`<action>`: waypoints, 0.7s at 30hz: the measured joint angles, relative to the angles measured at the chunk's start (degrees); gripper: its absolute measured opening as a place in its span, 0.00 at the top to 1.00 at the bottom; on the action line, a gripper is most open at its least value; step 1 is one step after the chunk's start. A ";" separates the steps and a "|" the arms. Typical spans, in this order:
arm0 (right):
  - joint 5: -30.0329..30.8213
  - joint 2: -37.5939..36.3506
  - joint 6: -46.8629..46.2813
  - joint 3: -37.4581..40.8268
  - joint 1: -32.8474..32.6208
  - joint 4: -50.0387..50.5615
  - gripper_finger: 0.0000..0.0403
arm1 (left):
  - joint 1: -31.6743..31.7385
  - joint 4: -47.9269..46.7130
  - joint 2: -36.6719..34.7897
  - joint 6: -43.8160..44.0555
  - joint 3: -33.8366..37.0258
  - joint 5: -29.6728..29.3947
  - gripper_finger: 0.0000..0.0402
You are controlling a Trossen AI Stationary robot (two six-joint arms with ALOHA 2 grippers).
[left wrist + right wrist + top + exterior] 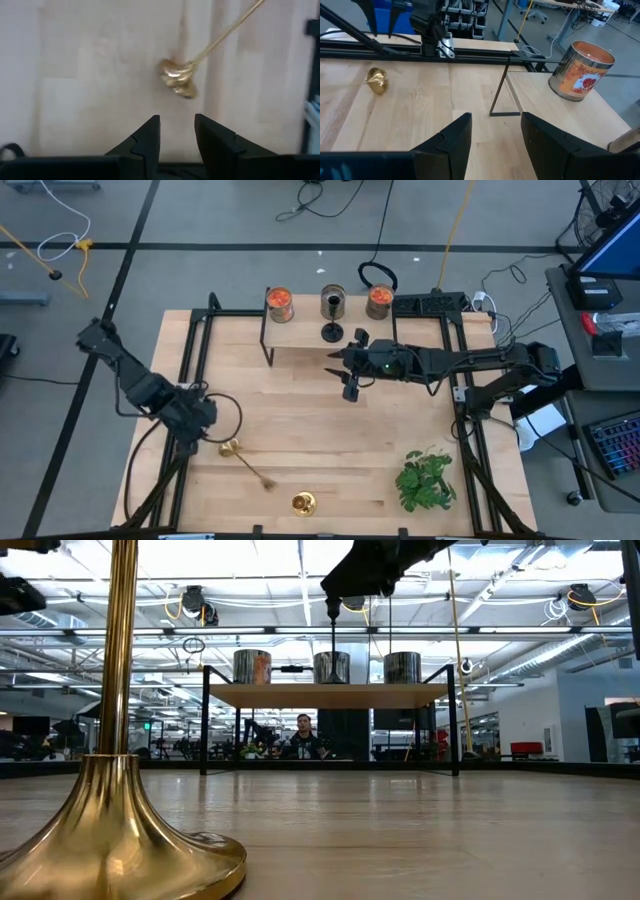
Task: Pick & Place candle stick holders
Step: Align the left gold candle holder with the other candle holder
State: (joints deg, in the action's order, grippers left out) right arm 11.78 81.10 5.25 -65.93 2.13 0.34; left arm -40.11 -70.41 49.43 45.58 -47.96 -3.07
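while both arms hang over the table point(300, 430), the scene reads so:

left gripper point(205, 423): near the table's left edge, low over the wood; in its wrist view the fingers point(145, 142) stand apart with only bare wood between them, holding nothing.
tipped gold holder point(232, 448): lies on its side just beside the left gripper, clear of it; its thin stem runs off toward the table's front middle.
upright gold holder point(303, 503): stands near the front edge, about mid-table, well apart from both grippers; it fills the low view's left side, base point(120, 840) on the wood.
black holder point(331, 332): stands on the raised shelf point(300, 338) at the back, in front of the middle jar.
right gripper point(352, 385): reaches in from the right, hanging above the table just in front of the shelf, near the black holder but not touching it; fingers point(447, 145) parted and empty.
jars: three in a row along the shelf's back, an orange one point(279, 303) at left, a dark one point(333, 302) in the middle, another orange one point(379, 301) at right.
plant point(427, 480): front right of the table.
person point(304, 740): seen in the low view, in the room beyond the shelf.
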 joint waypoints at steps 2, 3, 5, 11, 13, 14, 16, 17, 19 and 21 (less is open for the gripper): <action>-0.05 0.00 0.24 0.00 -0.01 0.04 0.57 | -0.85 0.70 0.13 -1.47 0.11 -2.48 0.68; -0.04 0.02 0.25 0.00 -0.02 0.04 0.57 | -1.01 1.91 0.11 -2.51 0.11 -3.05 0.68; -0.05 0.02 0.31 0.00 0.00 -0.06 0.58 | -1.13 4.06 0.07 -4.64 0.04 -3.48 0.68; -0.05 0.04 1.68 0.00 0.00 -2.13 0.57 | -1.06 13.00 0.71 -14.74 0.06 -5.23 0.68; -0.05 0.04 1.78 0.00 0.00 -2.24 0.57 | -1.06 17.31 2.04 -19.28 0.06 -5.64 0.68; -0.05 0.04 1.81 0.00 0.00 -2.23 0.57 | -1.06 19.14 2.98 -21.37 0.06 -5.61 0.68; -0.05 0.04 1.89 0.39 0.00 -2.84 0.57 | -1.06 22.38 5.63 -25.13 0.06 -4.94 0.68; -0.03 0.04 1.89 0.86 0.00 -3.37 0.57 | -1.06 23.63 7.17 -26.90 0.06 -4.31 0.68; 0.01 0.04 1.91 2.04 0.08 -4.78 0.58 | -1.06 25.85 10.58 -30.30 0.06 -2.71 0.68; 0.01 0.04 1.91 3.27 0.13 -6.28 0.57 | -1.06 28.17 14.04 -33.68 0.06 -0.82 0.68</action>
State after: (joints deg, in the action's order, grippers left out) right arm 11.79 81.14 7.15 -62.66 2.26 -5.94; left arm -41.17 -42.24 63.47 11.90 -47.90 -3.89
